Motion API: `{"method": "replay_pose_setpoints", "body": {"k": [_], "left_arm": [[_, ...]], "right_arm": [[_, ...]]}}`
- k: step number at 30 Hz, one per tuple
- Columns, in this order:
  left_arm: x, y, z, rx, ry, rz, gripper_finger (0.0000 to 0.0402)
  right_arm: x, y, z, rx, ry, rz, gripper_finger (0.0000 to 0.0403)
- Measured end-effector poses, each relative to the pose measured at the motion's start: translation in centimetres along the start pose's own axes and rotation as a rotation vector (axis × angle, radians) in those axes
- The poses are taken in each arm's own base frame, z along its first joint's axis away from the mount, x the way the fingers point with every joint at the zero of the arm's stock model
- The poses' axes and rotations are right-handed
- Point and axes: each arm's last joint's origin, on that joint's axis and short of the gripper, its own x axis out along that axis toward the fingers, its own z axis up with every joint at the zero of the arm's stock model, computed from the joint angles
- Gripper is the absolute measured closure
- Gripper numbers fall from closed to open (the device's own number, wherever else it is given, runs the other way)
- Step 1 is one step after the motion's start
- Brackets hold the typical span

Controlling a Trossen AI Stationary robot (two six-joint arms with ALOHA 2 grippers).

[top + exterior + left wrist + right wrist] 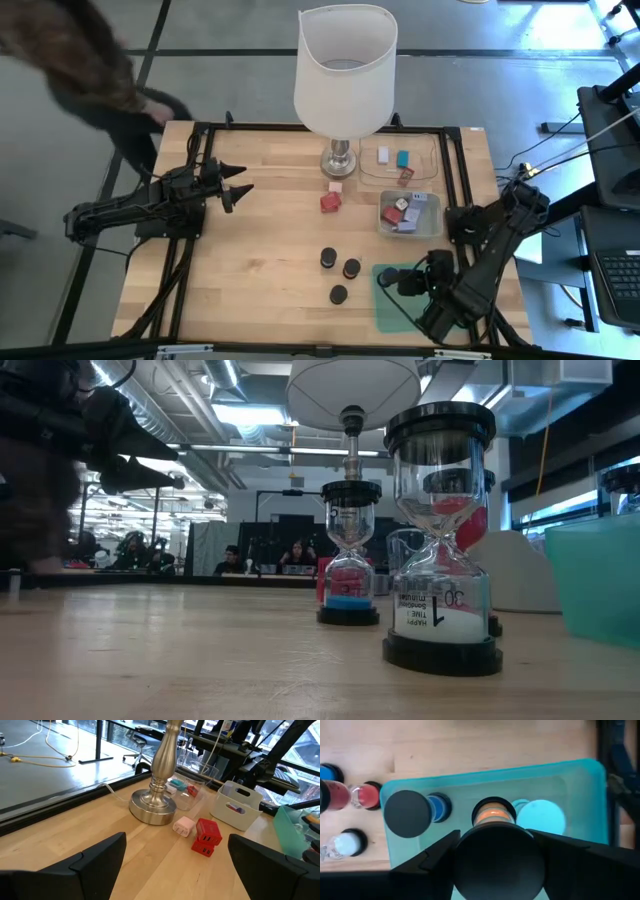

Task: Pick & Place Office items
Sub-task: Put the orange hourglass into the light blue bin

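Observation:
Three black-capped hourglasses (339, 272) stand on the wood near the table's middle; the low view shows them close up (440, 540). A red block (329, 202) and a pink block (335, 186) lie by the lamp base. My right gripper (420, 278) hangs over the teal tray (580, 785) at the near right, shut on an orange-sand hourglass (492, 815). In the tray stand a blue-sand hourglass (409, 813) and a mint-capped hourglass (541, 817). My left gripper (175, 865) waits open at the table's left, pointing level toward the blocks. My right gripper pinches the orange-sand hourglass by its black top cap (470, 862), one finger on each side of the cap. The fingers come from above and point down. The hourglass stays upright below them, over the teal tray; the cap hides whether its base rests on the tray.
A tall lamp (345, 70) stands at the far middle. Beside it a clear tray (432, 150) holds white, teal and red blocks, and a grey bin (384, 222) holds more pieces. A person (80, 70) bends at the far left corner.

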Motion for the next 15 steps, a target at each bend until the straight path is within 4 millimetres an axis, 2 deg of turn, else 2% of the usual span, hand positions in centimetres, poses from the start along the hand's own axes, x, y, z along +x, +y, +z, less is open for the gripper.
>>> {"method": "replay_pose_setpoints", "body": {"k": [4,8,15], "left_arm": [[0.0,0.0,0.0,0.000,0.000,0.000,0.0054],[0.0,0.0,0.0,0.000,0.000,0.000,0.0054],[0.0,0.0,0.0,0.000,0.000,0.000,0.0054]], "right_arm": [[1.2,0.1,-0.5,-0.020,0.017,0.030,0.0178],[3.1,0.1,-1.1,-0.059,0.053,0.033,0.0193],[4.9,0.0,-1.0,-0.069,0.029,0.023,0.0183]]}}
